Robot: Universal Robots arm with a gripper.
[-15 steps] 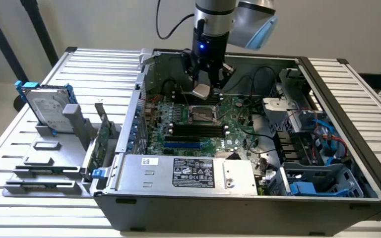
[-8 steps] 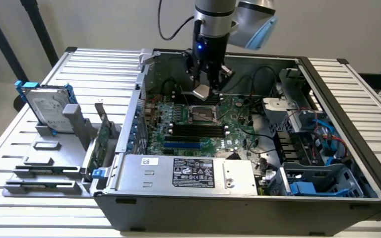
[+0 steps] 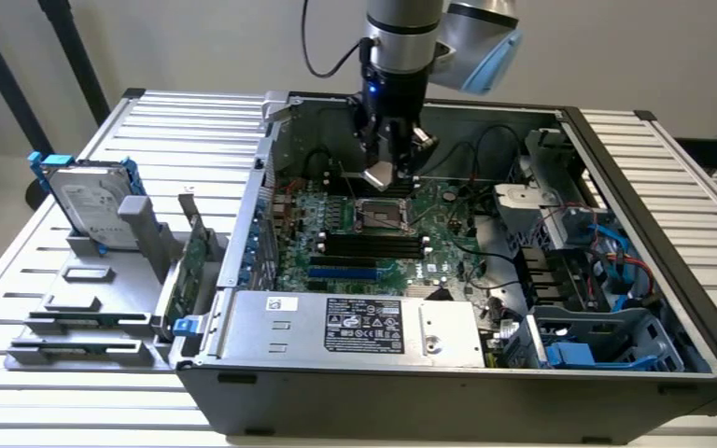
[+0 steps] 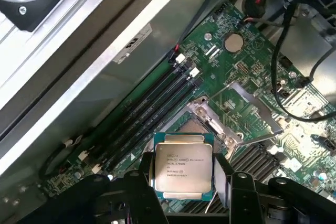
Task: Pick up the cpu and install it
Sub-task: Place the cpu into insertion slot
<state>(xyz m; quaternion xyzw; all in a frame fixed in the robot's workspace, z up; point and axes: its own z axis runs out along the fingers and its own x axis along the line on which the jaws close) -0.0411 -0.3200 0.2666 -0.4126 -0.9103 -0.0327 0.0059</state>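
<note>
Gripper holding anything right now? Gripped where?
Yes: the gripper holds the cpu, clamped on two opposite side edges, its metal top left bare, above the motherboard.

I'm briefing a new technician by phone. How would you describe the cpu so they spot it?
Find the open computer case, then the robot arm's hand hanging over its green motherboard. The cpu is the small flat square clamped in that hand, silvery-grey with printed text, far smaller than the hard drive standing outside the case.
</note>
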